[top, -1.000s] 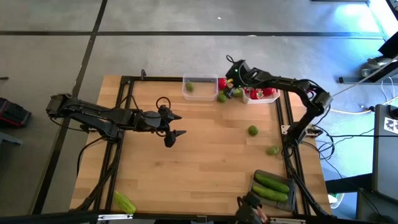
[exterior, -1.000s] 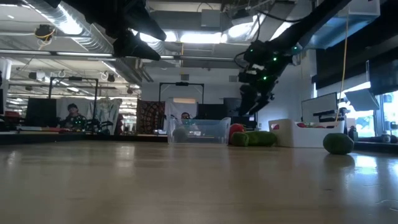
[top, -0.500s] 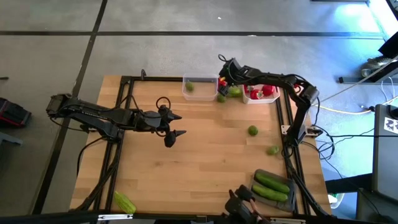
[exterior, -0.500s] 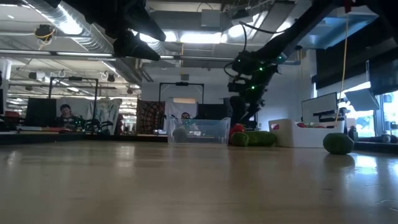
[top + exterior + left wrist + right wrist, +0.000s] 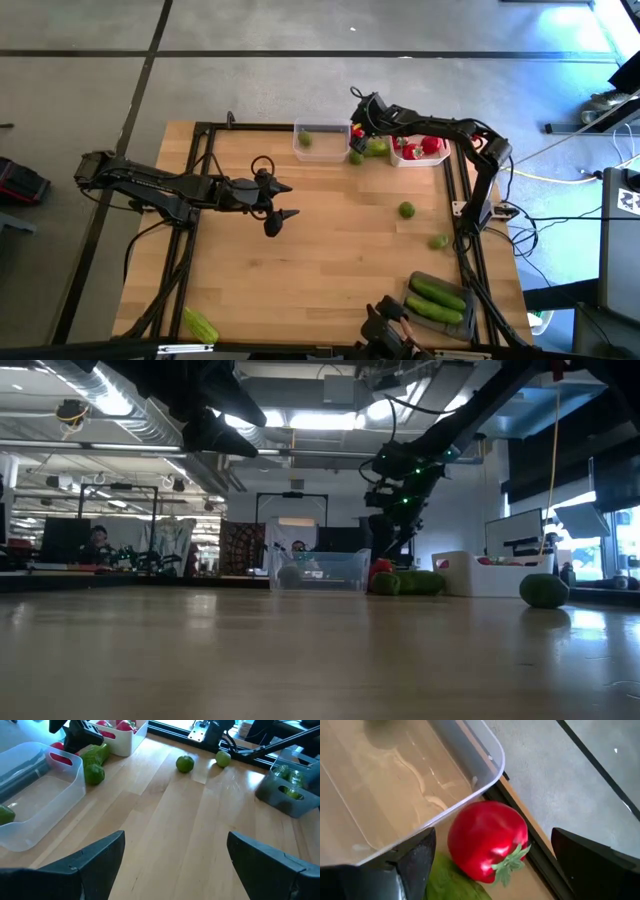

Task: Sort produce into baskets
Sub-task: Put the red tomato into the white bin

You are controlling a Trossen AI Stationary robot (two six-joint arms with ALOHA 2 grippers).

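Since a second ago my right gripper (image 5: 357, 125) has shifted slightly leftward and down in the gap beside the clear basket (image 5: 322, 141), top centre of the high view. Its jaws stand released, spread to either side of a red tomato (image 5: 487, 840) lying against the clear basket's corner, touching nothing I can see. A cucumber (image 5: 377, 147) and a small green fruit (image 5: 355, 157) lie just beside it. Red pieces (image 5: 428, 146) sit in the white basket. Two more green fruits (image 5: 406, 210) lie loose at right. My left gripper (image 5: 282, 201) hangs released at left of centre. Two cucumbers fill the grey basket (image 5: 417, 285) at lower right; another cucumber (image 5: 199, 325) lies at lower left
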